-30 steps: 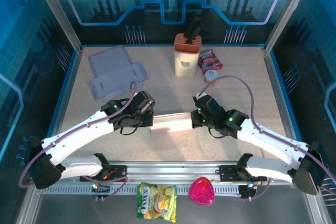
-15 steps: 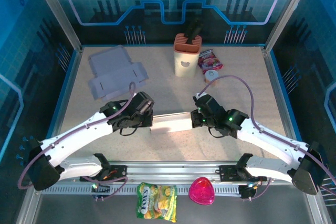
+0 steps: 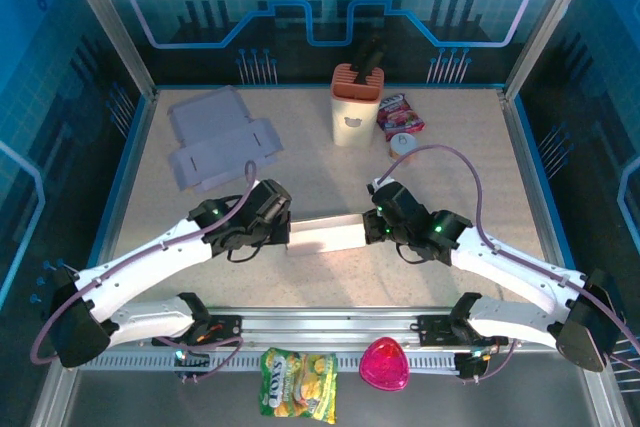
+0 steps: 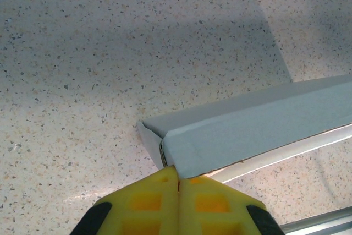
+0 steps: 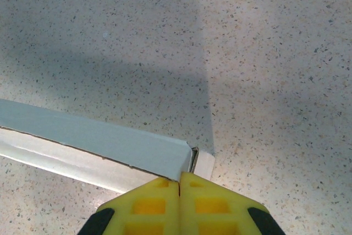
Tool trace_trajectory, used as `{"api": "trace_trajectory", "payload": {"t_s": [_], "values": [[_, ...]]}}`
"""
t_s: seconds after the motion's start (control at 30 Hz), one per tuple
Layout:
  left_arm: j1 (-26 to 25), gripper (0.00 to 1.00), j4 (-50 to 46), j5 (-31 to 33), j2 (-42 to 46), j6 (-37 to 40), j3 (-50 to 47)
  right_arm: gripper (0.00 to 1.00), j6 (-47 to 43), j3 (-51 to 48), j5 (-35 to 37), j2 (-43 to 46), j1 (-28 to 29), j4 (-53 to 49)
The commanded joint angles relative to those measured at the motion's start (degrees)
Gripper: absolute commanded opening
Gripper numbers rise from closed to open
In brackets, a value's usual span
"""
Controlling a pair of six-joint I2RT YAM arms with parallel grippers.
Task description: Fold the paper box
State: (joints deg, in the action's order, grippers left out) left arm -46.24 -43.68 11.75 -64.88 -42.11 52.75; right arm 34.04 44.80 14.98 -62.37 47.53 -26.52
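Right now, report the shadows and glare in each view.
Top external: the paper box glares white along its near edge. Left wrist: a soft grey shadow band crosses the table beyond the box. Right wrist: a similar shadow wedge; the speckles are sharp.

Bright overhead light, soft shadows on table [image 3: 320, 162] (blue-tinted surround), sharp focus

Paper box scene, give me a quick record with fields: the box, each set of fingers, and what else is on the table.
paper box: long, partly folded, held above the table between the two arms
left gripper: fingers shut, tips at the box's left end
right gripper: fingers shut, tips at the box's right end
pinch: cannot tell whether paper is caught between the fingers
far side: flat cardboard blank, cream holder, snack packet
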Motion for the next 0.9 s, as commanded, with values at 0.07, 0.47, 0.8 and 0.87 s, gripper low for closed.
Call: {"api": "trace_trajectory", "payload": {"t_s": [0.07, 0.47, 0.8, 0.87], "values": [[-2.31, 0.00, -2.63, -0.67, -0.46, -1.40, -2.50, 0.00, -0.16, -1.73, -2.14, -0.17, 1.35, -1.68], [-5.94, 0.00, -3.86, 4.72, 0.15, -4.12, -2.86, 0.46, 7.92, -4.63, -2.60, 9.20, 2.13, -1.54], [-8.17, 0.00, -3.46, 6.82, -0.24, -5.83, -2.95, 0.76, 37.33, -11.65, -10.66, 19.56, -2.63, 10.75], [-8.37, 0.00, -3.43, 6.91, -0.23, -5.90, -2.99, 0.77, 42.92, -12.67, -12.21, 19.57, -3.58, 13.79]]}}
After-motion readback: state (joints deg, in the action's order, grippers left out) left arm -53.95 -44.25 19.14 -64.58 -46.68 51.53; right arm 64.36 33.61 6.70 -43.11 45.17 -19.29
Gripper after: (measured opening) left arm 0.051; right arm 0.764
